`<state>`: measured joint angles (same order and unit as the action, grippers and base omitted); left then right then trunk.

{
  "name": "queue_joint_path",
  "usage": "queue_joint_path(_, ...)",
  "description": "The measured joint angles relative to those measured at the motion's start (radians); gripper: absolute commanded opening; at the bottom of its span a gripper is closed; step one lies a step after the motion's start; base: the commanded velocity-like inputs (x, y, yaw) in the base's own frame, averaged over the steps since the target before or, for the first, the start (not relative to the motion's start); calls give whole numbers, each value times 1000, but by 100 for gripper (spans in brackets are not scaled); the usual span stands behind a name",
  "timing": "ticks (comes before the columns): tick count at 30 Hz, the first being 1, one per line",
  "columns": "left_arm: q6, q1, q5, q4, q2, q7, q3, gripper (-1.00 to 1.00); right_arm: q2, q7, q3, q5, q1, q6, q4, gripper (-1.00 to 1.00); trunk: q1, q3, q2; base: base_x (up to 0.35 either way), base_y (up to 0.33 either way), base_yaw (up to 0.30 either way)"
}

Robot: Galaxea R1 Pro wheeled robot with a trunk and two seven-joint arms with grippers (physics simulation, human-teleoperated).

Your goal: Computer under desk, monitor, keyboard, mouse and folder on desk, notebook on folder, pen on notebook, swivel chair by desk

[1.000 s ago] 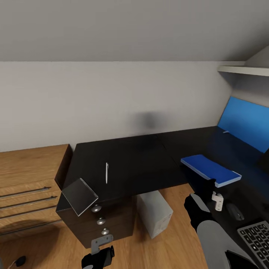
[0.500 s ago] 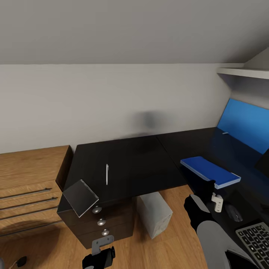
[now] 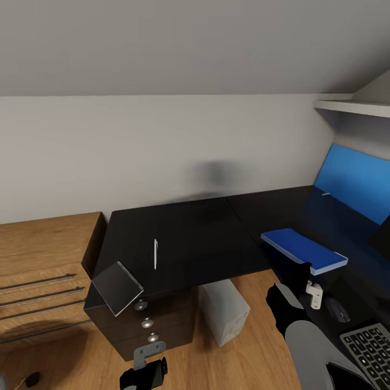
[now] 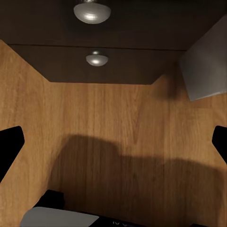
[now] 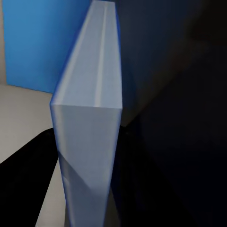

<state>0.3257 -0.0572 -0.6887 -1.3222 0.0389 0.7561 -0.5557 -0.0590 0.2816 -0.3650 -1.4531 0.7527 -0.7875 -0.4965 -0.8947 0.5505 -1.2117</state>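
right pincer [image 3: 304, 273] clamps the stiff, light blue folder [image 3: 303, 248] by its near edge, so it shouldn't sag.

No readable text, brand, number or sign anywhere. Keyboard [image 3: 369, 346], lower right of head view: key legends too small and blurred to make out. Left wrist view, bottom edge: faint pale marks on the dark arm housing [image 4: 124, 222], not legible.
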Motion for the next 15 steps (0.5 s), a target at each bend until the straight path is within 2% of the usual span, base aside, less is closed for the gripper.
queue_joint_path(15,1,0,0,7,0,0,-5,100,0,0,0,0,0,0,0,-100,0,0,0,0,0,0)
